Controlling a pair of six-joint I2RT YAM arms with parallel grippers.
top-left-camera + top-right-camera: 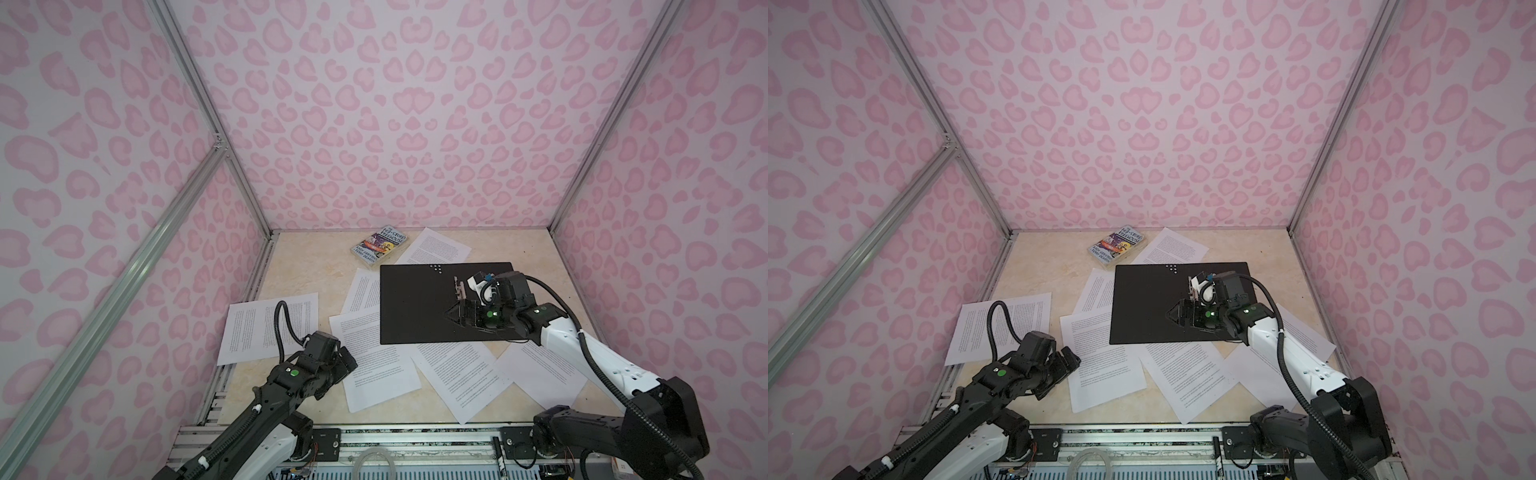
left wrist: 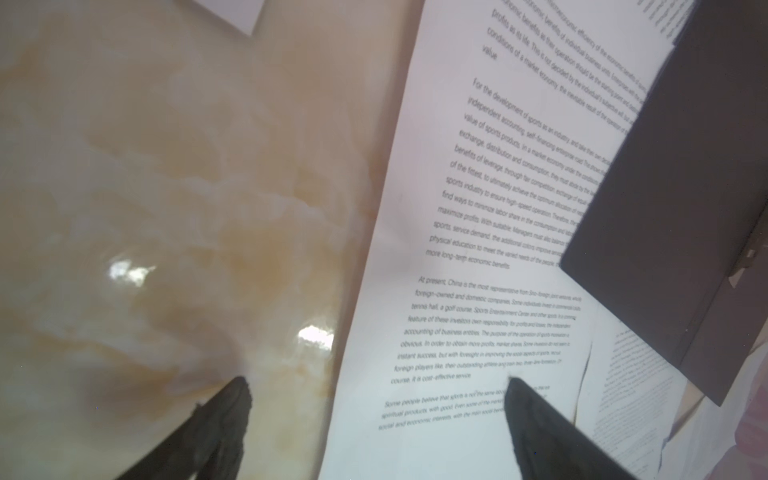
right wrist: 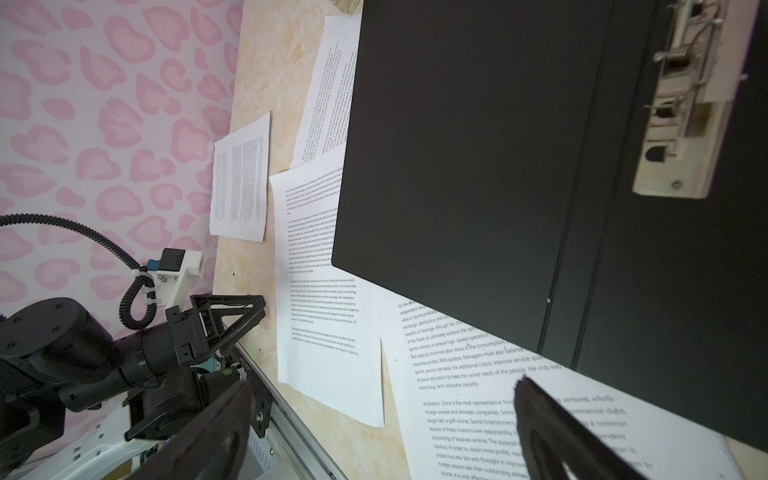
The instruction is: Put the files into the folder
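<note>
Bright, even light, faint shadows. Glare spots the table [image 2: 166, 166] apart from the folder [image 2: 685, 208]; files [image 2: 478, 291] beside it blur.

Three walls [image 1: 395, 104], papered white with soft pink leopard-like blotches, close in the space. They are joined at the corners by bare aluminium struts [image 1: 245, 189], and one more strut slants across the left wall. The tabletop [image 1: 299, 266] is glossy cream with amber marble veining and catches small bright glints [image 2: 316, 336] of light; a slotted metal rail [image 1: 415, 446] runs along its near edge.
</note>
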